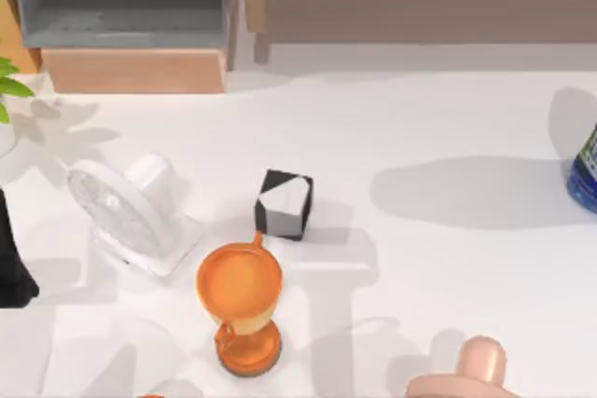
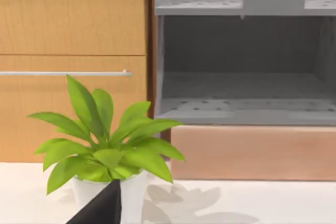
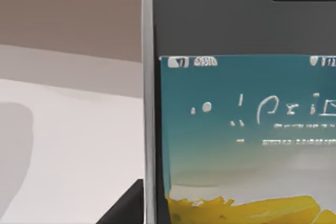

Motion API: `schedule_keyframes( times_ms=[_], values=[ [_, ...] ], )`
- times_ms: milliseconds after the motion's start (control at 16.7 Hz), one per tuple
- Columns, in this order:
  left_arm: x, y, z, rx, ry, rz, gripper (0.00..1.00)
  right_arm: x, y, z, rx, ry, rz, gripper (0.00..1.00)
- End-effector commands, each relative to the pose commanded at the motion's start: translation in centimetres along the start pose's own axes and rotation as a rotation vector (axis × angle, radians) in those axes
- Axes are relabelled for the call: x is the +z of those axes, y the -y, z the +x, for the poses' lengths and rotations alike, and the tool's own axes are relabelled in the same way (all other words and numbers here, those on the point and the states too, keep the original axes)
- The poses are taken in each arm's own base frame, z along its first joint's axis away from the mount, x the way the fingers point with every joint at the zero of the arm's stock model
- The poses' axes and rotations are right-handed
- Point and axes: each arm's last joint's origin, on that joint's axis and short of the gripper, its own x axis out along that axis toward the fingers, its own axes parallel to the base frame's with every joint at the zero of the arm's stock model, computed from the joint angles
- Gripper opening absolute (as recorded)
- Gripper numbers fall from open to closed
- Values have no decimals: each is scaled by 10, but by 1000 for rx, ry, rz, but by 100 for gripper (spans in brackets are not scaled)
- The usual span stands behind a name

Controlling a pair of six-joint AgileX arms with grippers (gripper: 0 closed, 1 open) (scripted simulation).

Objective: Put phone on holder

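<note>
Our left arm (image 1: pixel 11 263) sat parked at the nine o'clock edge of the table, a dark mass against the rim. The left gripper (image 2: pixel 100 209) appeared as a dark wedge in its wrist view. Our right gripper (image 3: pixel 126 209) appeared as a dark corner in its own wrist view.

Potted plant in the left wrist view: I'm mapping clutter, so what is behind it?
Behind the potted plant stands a wooden cabinet front with a thin metal rail; the grey shelf unit is beside that. The leaves cover the cabinet's lower part.
</note>
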Motion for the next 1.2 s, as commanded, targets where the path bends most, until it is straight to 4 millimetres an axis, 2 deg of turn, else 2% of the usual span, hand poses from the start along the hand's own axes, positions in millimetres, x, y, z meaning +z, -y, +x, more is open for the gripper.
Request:
schedule_keyframes(
  times_ms=[300, 1080, 1200],
  values=[
    [0, 0, 0, 0, 0, 0, 100, -2, 1, 4, 4, 1, 4, 0],
    [0, 0, 0, 0, 0, 0, 100, -2, 1, 4, 4, 1, 4, 98],
    [0, 0, 0, 0, 0, 0, 100, -2, 1, 4, 4, 1, 4, 100]
  ],
)
